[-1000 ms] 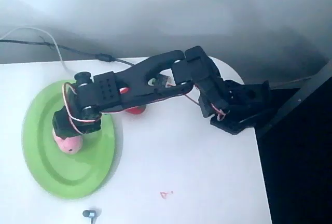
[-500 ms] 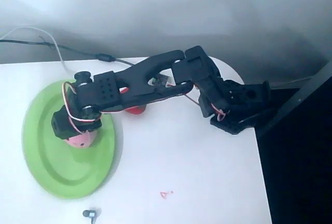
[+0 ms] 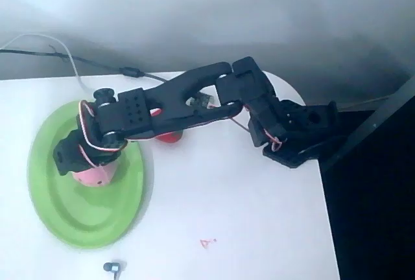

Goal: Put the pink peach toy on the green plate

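In the overhead view my claw hangs over the green plate, toward the plate's upper middle. Its black body covers the fingertips, so I cannot tell how wide it is parted or whether it has hold of anything.

Directly under my claw, poking out on its lower right side, is the pink peach toy. It sits inside the plate's rim, on the plate's surface as far as I can see, and my claw looks to be touching or just above its top; I cannot tell which.

The green plate spreads out beneath and below my claw, lying flat on the white desk, with its right edge passing under my wrist.

Further along my arm, to the right of my claw, a red toy peeks out from beneath the forearm, resting on the desk just beside the plate's right rim.

Below my claw, past the plate's lower edge, a small dark object lies on the desk, and to its right there is a small red mark.

Farthest from my claw, to the right, is my base at the desk's edge. Above and behind my claw, cables run across the back of the desk.
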